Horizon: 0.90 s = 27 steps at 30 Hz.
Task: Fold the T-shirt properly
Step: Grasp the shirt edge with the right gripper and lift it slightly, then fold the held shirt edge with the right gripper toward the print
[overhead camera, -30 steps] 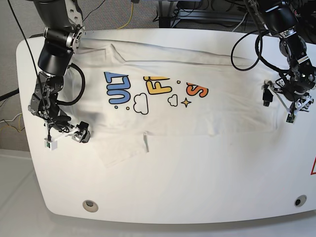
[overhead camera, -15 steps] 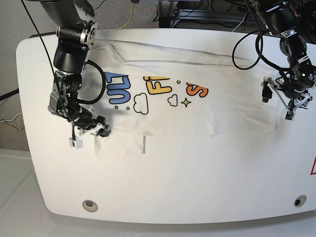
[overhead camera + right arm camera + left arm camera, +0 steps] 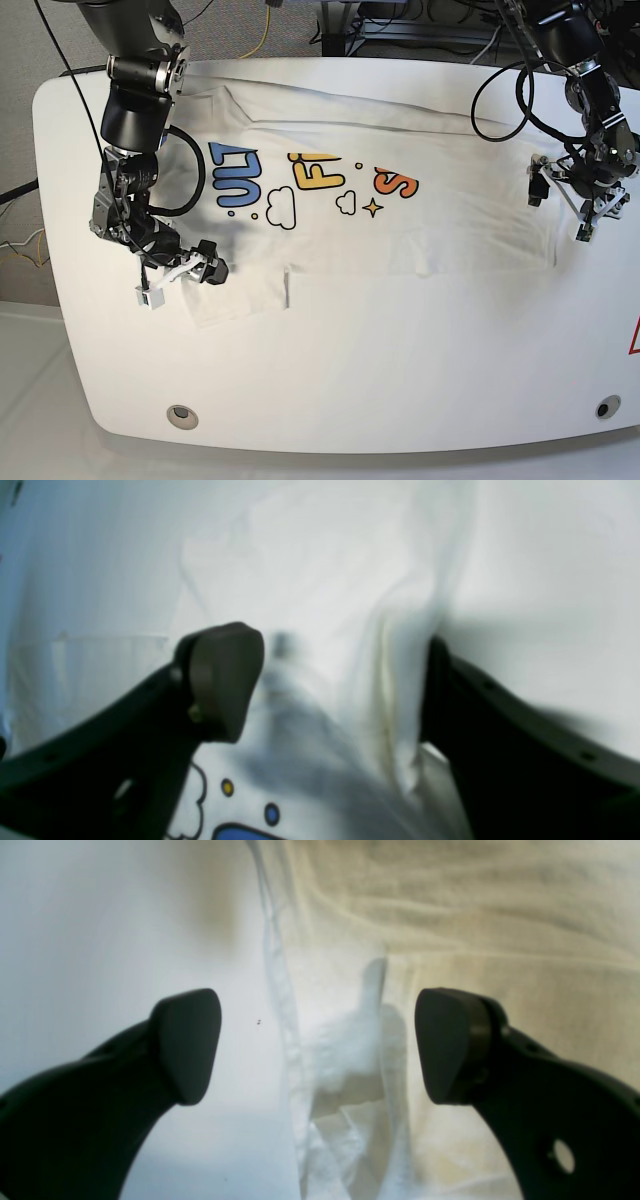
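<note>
The T-shirt (image 3: 380,190) lies across the white table (image 3: 400,370), print side up, its far side already folded over part of the print, its long axis running along the table's far half. One sleeve (image 3: 240,295) projects from the shirt's near edge toward the front of the table.

The right gripper (image 3: 180,272) sits at this sleeve, close to the shirt's printed letters. In the right wrist view its jaws stand apart, with a raised ridge of white cloth (image 3: 395,690) between them; the far finger is partly hidden by the fabric, so contact cannot be confirmed. No closed grip is visible.

The left gripper (image 3: 588,200) hangs at the opposite end of the shirt, at its short edge. The left wrist view shows the jaws wide apart, straddling the hem (image 3: 280,1005) with bare table on one side and shirt on the other. It holds nothing.

Judged step: both grippers are positioning for a grasp ahead of the next fold. The next move calls for each gripper to close on its cloth edge, taking a firm pinch before lifting, so the fabric does not slip.
</note>
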{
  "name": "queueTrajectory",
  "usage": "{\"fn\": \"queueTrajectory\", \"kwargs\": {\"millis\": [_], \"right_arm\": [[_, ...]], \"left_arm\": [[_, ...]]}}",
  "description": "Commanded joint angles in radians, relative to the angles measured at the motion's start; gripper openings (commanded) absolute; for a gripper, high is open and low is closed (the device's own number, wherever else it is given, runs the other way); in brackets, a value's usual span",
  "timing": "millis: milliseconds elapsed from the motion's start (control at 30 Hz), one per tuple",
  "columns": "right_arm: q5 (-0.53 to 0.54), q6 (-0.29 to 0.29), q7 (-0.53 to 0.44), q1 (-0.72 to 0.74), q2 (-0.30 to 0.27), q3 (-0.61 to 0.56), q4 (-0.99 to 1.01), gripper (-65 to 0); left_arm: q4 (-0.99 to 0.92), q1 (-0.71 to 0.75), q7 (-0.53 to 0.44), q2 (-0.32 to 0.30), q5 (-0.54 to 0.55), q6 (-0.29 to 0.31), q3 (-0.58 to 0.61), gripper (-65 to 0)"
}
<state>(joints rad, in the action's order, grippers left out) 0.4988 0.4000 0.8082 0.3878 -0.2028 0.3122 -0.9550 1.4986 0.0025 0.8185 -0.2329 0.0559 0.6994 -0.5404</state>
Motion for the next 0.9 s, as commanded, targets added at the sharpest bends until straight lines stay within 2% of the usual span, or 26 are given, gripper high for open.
{"fn": "queueTrajectory", "kwargs": {"millis": [0, 167, 200, 667, 733, 867], "right_arm": [[-0.025, -0.009, 0.010, 0.014, -0.013, 0.000, -0.006, -35.7], [-0.027, -0.004, -0.008, 0.032, -0.002, -0.002, -0.002, -61.7], [-0.028, -0.005, -0.008, 0.037, -0.001, -0.001, 0.001, -65.0], [-0.016, -0.008, 0.019, 0.053, -0.010, -0.001, -0.040, -65.0], [-0.014, -0.003, 0.047, 0.037, -0.008, -0.002, -0.082, -65.0], [-0.007, 0.026, 0.179, -0.028, 0.004, -0.012, -0.245, -65.0]], "left_arm": [[0.017, -0.018, -0.019, -0.016, 0.004, -0.001, -0.005, -6.6], [0.025, -0.015, -0.010, -0.022, 0.001, -0.001, -0.003, -6.6], [0.029, -0.014, -0.005, -0.022, 0.000, -0.001, -0.001, -6.5], [-0.002, -0.015, -0.016, -0.021, -0.001, -0.001, -0.003, -6.9], [-0.011, -0.018, -0.015, -0.021, -0.001, -0.001, -0.004, -7.0], [-0.029, -0.026, -0.009, -0.022, 0.002, -0.001, -0.004, -7.2]]}}
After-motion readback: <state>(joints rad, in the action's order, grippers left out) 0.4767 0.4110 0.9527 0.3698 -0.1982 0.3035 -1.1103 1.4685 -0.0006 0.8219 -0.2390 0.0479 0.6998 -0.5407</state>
